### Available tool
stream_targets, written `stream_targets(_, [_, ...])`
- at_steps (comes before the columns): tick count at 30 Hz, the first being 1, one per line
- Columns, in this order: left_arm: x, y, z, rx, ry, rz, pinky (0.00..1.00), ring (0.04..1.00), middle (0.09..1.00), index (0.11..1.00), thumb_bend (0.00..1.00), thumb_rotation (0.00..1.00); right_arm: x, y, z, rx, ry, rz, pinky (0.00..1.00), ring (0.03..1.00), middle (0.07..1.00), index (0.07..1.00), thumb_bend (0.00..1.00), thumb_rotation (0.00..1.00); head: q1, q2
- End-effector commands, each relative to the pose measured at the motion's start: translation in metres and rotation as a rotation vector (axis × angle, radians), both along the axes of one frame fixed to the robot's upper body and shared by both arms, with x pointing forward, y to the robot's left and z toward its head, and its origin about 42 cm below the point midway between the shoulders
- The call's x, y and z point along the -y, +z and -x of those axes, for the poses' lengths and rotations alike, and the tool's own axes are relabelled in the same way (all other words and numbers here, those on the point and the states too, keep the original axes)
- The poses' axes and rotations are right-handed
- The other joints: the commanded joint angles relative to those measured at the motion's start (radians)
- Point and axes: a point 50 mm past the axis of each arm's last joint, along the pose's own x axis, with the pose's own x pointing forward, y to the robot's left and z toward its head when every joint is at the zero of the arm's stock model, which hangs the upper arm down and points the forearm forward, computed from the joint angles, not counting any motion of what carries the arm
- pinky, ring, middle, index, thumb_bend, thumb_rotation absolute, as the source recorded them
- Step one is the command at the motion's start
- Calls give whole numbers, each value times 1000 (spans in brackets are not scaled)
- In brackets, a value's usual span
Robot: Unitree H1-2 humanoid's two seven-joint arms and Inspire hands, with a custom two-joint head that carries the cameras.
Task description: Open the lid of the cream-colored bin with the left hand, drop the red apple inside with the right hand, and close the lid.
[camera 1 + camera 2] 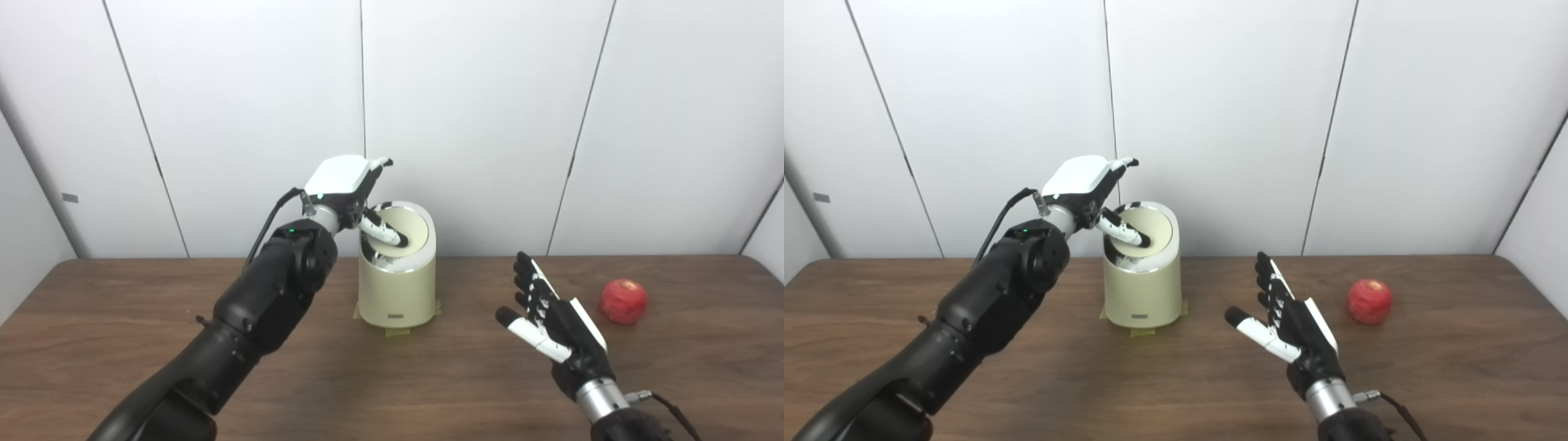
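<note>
One red apple (623,301), round and speckled, sits on the table (122,306).

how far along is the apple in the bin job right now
Early stage. Nothing is finished yet. In hand: the left hand is at the top of the cream-colored bin, a finger pressing on its lid, which is still closed. Left to do: the red apple lies untouched on the table, the open right hand is empty beside it; grasp, drop, close.
</note>
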Motion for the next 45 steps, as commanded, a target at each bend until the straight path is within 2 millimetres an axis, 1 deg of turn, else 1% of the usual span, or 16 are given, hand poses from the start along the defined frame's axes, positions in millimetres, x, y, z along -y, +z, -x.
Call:
stream_targets(1, [2, 28, -3, 98, -14, -74, 946, 956, 946, 953, 966, 70, -1, 23, -6, 84, -3, -2, 989, 1000, 1000, 1000, 961, 541, 0, 1])
stream_targets(10, [4, 23, 0, 105, -23, -148, 939, 939, 930, 937, 967, 59, 1, 22, -7, 81, -1, 6, 985, 1000, 1000, 1000, 984, 550, 2, -3])
stream_targets(15, [4, 24, 1, 101, -25, -126, 930, 931, 925, 936, 959, 74, 0, 21, -6, 78, 1, -12, 999, 1000, 1000, 1000, 979, 532, -1, -1])
stream_targets(18, [0, 30, 1, 77, -23, -14, 918, 925, 917, 932, 941, 71, 0, 21, -6, 79, 0, -22, 999, 1000, 1000, 1000, 970, 525, -4, 0])
stream_targets(20, [-5, 38, 2, 28, -6, 137, 901, 927, 921, 928, 900, 79, 0, 21, -6, 79, -4, -17, 996, 1000, 1000, 1000, 966, 527, -4, 1])
stream_targets(21, [-8, 45, 3, -11, 0, 277, 896, 928, 921, 926, 890, 82, 0, 21, -6, 80, -5, -15, 995, 1000, 1000, 1000, 966, 528, -3, 1])
stream_targets(23, [-19, 59, 10, -88, 5, 531, 788, 872, 886, 918, 837, 88, 0, 22, -5, 75, -5, -22, 996, 1000, 1000, 1000, 957, 535, -2, 1])
stream_targets(24, [-26, 66, 15, -110, 6, 622, 745, 847, 873, 917, 790, 132, 0, 23, -5, 71, -4, -26, 978, 1000, 1000, 999, 952, 540, -2, 1])
stream_targets(26, [-37, 73, 26, -117, -4, 740, 745, 834, 859, 899, 699, 211, 0, 23, -4, 63, 3, -40, 952, 1000, 1000, 998, 935, 537, -2, 1])
stream_targets(29, [-50, 75, 39, -114, -43, 919, 830, 873, 878, 888, 545, 322, 1, 24, -4, 52, 12, -69, 941, 1000, 1000, 998, 915, 516, -2, 1])
stream_targets(30, [-56, 74, 43, -122, -62, 971, 839, 880, 884, 889, 529, 341, 1, 24, -5, 50, 14, -75, 942, 1000, 1000, 998, 915, 513, -3, 0])
stream_targets(31, [-61, 73, 47, -127, -74, 1001, 849, 886, 904, 910, 502, 502, 1, 24, -5, 50, 14, -78, 935, 1000, 1000, 997, 908, 507, -3, 0])
stream_targets(34, [-77, 62, 63, -140, -110, 1082, 893, 915, 920, 922, 468, 766, 1, 25, -5, 55, 18, -76, 917, 1000, 997, 993, 891, 499, -6, 2])
stream_targets(35, [-80, 58, 68, -142, -115, 1103, 900, 922, 917, 923, 473, 806, 1, 25, -4, 57, 18, -75, 912, 1000, 993, 990, 885, 498, -6, 2])
stream_targets(39, [-98, 35, 92, -135, -104, 1203, 909, 919, 914, 910, 497, 886, 2, 26, -5, 60, 18, -74, 894, 999, 983, 976, 883, 481, -13, 1])
stream_targets(45, [-126, -8, 128, -141, -20, 1313, 955, 948, 935, 946, 498, 965, 5, 29, -6, 64, 25, -73, 863, 976, 967, 957, 864, 464, -22, -1])
